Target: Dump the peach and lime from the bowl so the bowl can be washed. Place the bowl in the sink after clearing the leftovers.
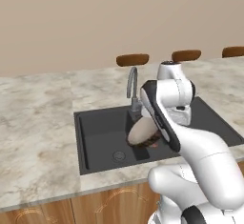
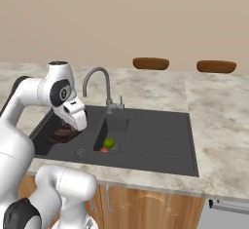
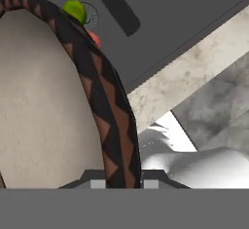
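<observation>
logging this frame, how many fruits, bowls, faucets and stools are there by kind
fruits: 2, a lime and a peach in the sink
bowls: 1, the bowl
faucets: 1, the faucet
stools: 3
total: 7

Plain beige wall (image 1: 95,18) behind, unbroken, evenly lit. Marbled grey-beige stone table (image 1: 33,123) runs the width of the room. Wooden cabinet fronts (image 1: 109,206) with curved carving below its front edge. Brown rounded stool tops (image 2: 151,63) show past the far edge. Light soft, no hard shadows.
</observation>
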{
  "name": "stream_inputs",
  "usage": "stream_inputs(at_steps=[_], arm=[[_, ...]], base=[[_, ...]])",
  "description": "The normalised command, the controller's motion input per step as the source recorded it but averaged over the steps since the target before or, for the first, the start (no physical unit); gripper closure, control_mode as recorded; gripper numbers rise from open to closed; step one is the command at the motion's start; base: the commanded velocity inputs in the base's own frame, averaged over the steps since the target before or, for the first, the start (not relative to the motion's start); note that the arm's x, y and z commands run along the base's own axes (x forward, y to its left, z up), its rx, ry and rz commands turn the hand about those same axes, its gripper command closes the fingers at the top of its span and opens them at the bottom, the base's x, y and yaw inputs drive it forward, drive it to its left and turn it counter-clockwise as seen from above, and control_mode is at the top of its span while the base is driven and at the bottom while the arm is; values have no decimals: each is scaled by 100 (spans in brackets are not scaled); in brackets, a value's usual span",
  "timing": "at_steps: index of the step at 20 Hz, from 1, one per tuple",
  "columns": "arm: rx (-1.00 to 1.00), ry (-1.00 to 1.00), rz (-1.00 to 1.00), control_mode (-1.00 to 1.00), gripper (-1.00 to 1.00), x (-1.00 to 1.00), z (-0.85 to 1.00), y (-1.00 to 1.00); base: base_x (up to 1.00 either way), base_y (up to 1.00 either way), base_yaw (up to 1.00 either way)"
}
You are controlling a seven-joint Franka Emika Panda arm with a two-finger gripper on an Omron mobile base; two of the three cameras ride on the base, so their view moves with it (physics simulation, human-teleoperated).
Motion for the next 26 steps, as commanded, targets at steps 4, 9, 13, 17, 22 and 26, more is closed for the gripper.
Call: stream_inputs(at_steps=[4,9,13,17,22,26], arm=[[35,-14,-21,-100,100,-2,-68,92],[29,-13,-44,-100,100,30,-49,78],[0,-2,-17,-100,100,37,-7,19],[-7,1,-6,-100,100,37,-21,23],[-9,4,-13,-100,100,26,-36,15],[-9,8,-23,-100,100,56,-32,7]], base=[[0,0,0],[0,0,0],[0,0,0],[0,0,0],[0,0,0],[0,0,0]])
